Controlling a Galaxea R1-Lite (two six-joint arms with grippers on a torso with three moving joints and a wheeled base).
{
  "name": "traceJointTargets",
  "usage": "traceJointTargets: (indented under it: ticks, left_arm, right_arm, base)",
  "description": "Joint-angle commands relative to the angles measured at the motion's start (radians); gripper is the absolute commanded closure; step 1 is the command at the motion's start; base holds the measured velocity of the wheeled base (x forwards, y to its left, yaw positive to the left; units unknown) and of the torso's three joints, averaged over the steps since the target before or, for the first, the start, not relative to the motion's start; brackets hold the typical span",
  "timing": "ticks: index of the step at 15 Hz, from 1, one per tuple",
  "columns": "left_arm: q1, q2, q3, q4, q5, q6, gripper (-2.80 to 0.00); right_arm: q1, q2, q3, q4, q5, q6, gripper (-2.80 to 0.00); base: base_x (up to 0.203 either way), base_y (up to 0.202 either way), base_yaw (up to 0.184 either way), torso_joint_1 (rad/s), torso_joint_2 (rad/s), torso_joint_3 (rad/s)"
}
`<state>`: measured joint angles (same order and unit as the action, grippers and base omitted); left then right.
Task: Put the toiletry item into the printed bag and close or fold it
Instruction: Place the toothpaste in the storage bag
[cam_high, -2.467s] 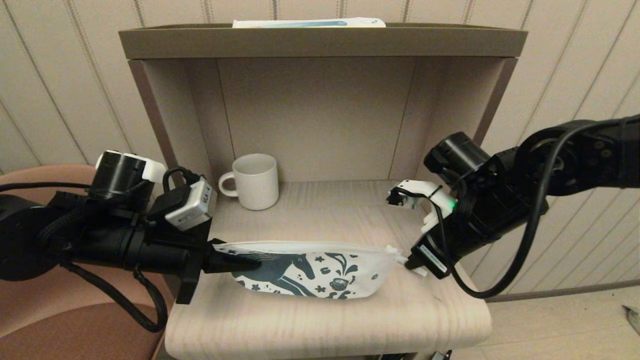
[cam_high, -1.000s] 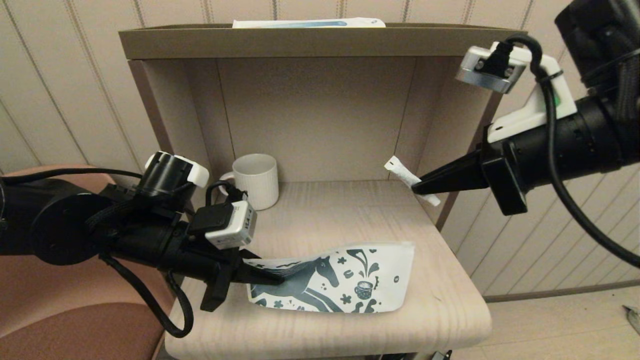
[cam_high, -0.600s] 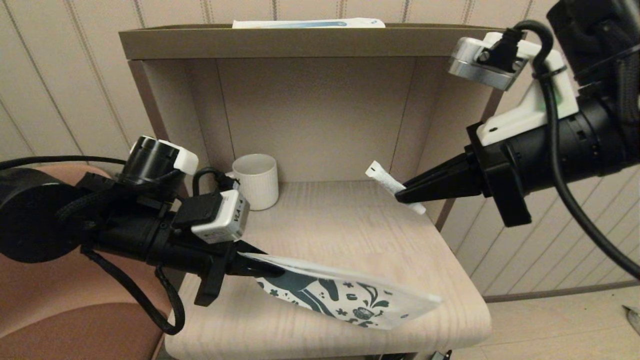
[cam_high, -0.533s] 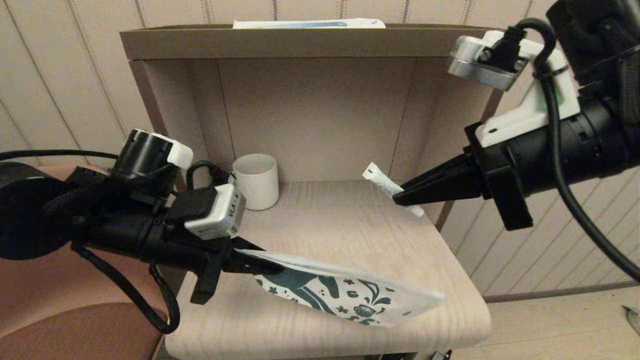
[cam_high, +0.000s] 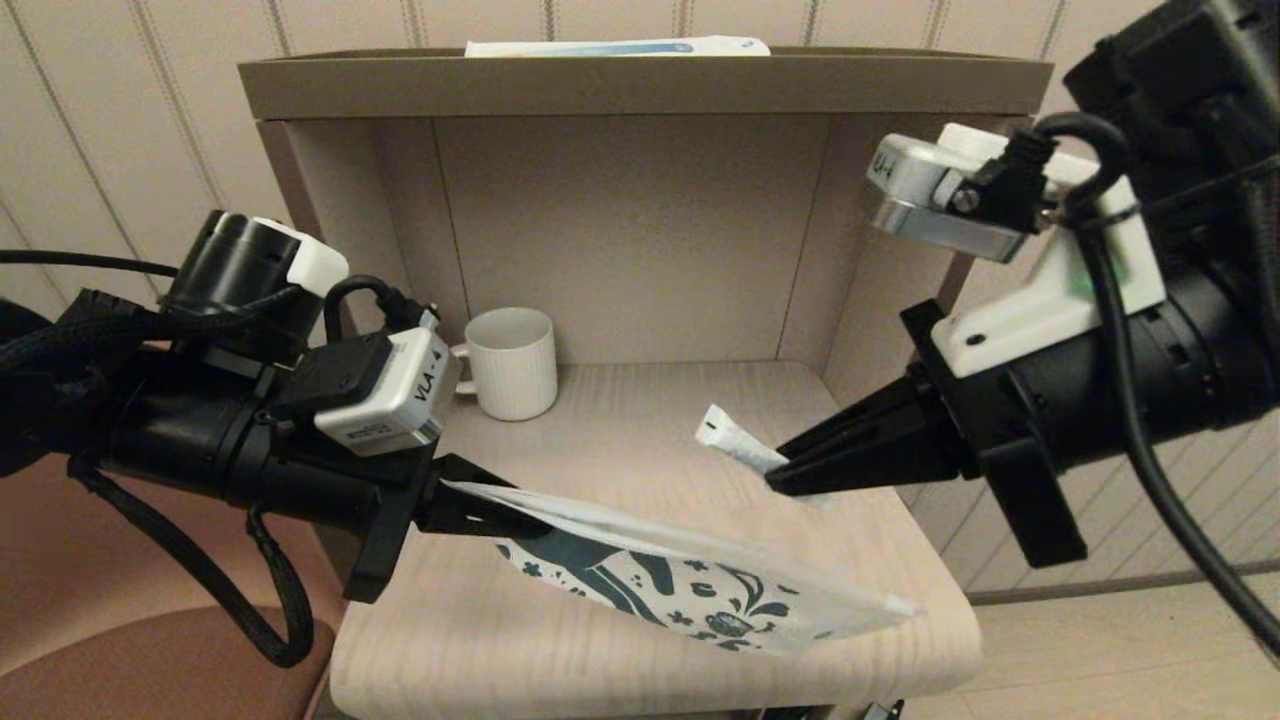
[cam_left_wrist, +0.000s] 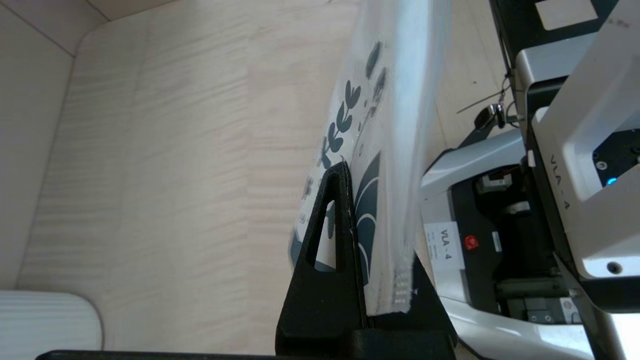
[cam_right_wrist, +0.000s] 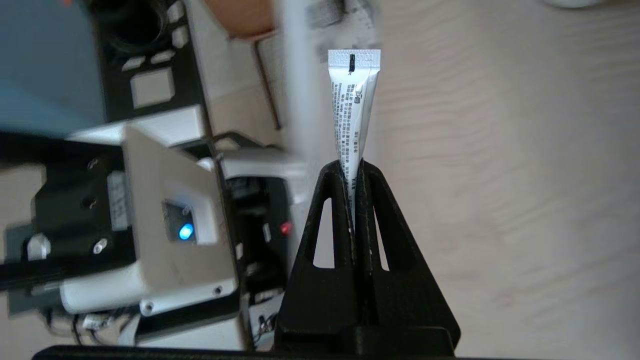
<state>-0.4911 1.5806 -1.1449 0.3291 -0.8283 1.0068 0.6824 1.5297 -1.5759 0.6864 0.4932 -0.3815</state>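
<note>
Currently: left end effector (cam_high: 500, 518) clamped on the bag (cam_high: 700, 590) corner, holding it lifted and slanting over the table (cam_high: 620, 440), likely to present its edge. Right end effector (cam_high: 780, 478) pinches the tube (cam_high: 735, 442), crimped end leading, just above the bag.

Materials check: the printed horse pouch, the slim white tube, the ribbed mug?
White pouch printed with a teal horse: thin, soft film or coated fabric; it sags from the left gripper. Slim white tube in the right gripper: glossy laminate or plastic, crimped flat end. Ribbed white mug: probably matte ceramic.
</note>
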Motion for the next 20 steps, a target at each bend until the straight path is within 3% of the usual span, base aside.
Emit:
traceJointTargets:
  ticks: [1,9,12,20]
  left_arm:
    - [0.0,0.005,0.002,0.001,-0.005,0.006,0.0]
    - [0.0,0.016,0.005,-0.002,-0.009,0.006,0.0]
    - [0.0,0.013,0.01,-0.001,-0.014,0.005,0.0]
    - [0.0,0.013,0.019,-0.004,-0.015,0.006,0.0]
  right_arm:
    - [0.027,-0.012,0.037,0.001,0.02,-0.013,0.0]
    - [0.064,-0.004,0.104,-0.077,0.056,-0.028,0.0]
    - [0.063,0.002,0.175,-0.169,0.057,-0.028,0.0]
    - [0.057,0.029,0.147,-0.18,0.058,-0.031,0.0]
  base:
    - [0.0,0.0,0.0,0.0,0.0,0.0]
    - [0.0,0.0,0.0,0.0,0.0,0.0]
    - [0.0,0.0,0.0,0.0,0.0,0.0]
    - [0.0,0.0,0.0,0.0,0.0,0.0]
